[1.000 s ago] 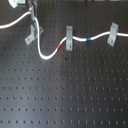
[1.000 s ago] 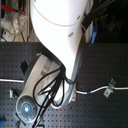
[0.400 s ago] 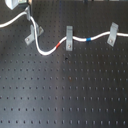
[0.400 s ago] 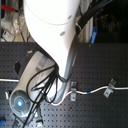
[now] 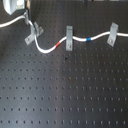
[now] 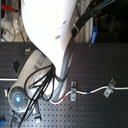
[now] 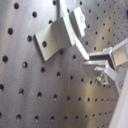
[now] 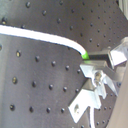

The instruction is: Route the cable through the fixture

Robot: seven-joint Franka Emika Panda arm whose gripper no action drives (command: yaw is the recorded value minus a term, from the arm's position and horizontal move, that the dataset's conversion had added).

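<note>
In the first exterior view the white cable (image 5: 46,50) runs from the picture's left edge up to my gripper (image 5: 21,14). From there it drops past the wide grey fixture (image 5: 32,34), sags, and shows its red band (image 5: 61,45) and blue band (image 5: 89,38). Whether it sits in the slot I cannot tell. In the second wrist view the cable (image 8: 40,35) ends with a green mark at my gripper (image 8: 94,56), which is shut on it. The first wrist view shows the fixture (image 7: 56,34) close to the fingers (image 7: 107,62), with the cable in sight.
A tall narrow grey clip (image 5: 69,37) holds the cable mid-board, and a small tilted clip (image 5: 114,34) holds it at the first exterior view's right. Everything stands on a black perforated board (image 5: 65,95). In the second exterior view the white arm (image 6: 50,35) covers the left half of the board.
In the first exterior view my gripper has drifted a little left with the cable, whose left stretch now reaches the picture's edge. The clips and the fixture have stayed put.
</note>
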